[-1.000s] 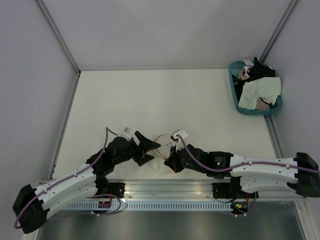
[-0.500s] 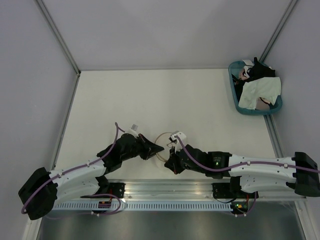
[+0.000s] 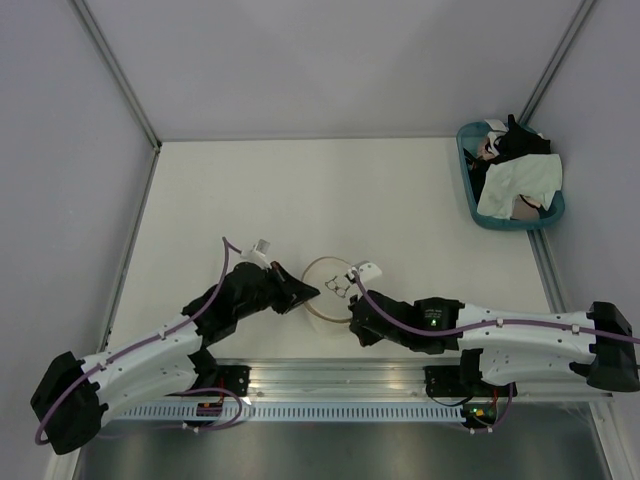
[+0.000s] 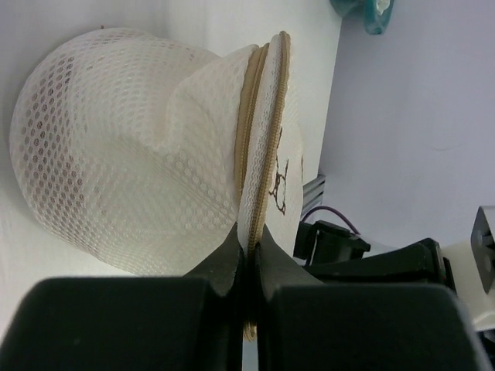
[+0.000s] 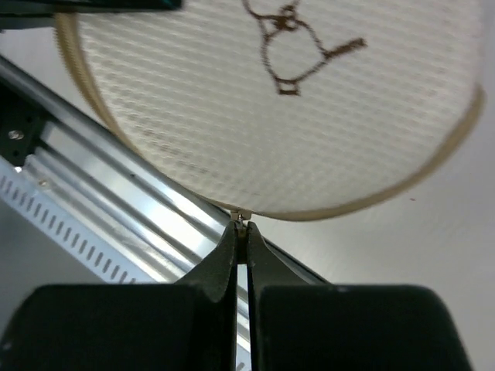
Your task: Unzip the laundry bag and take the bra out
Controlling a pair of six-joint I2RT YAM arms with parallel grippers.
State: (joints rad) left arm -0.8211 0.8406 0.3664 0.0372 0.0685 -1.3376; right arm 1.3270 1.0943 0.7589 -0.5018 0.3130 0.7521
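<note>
pale worktop (image 3: 300,190), middle of near edge: laundry bag (image 3: 328,283), its drawn lid faced up. left pincer (image 4: 249,239) was clamped on its tan rim; right pincer (image 5: 241,228) was pinched shut on zipper pull (image 5: 241,216).

Laundry bag (image 3: 328,285) sits close to the near edge of the table (image 3: 300,190), hemmed in on three sides. Left gripper (image 4: 249,251) clamps its left rim, right gripper (image 5: 241,232) nips its near-right rim, and the aluminium rail (image 3: 330,378) runs just nearside. Both arms slant in from the near corners and block low approaches from left and right. Free access is from above the lid and from the far side, where bare table stretches to the back wall. Teal basket (image 3: 468,175), heaped with clothes, fills the far right corner, well apart from the bag. Slanted frame posts (image 3: 115,70) bound both far corners.
</note>
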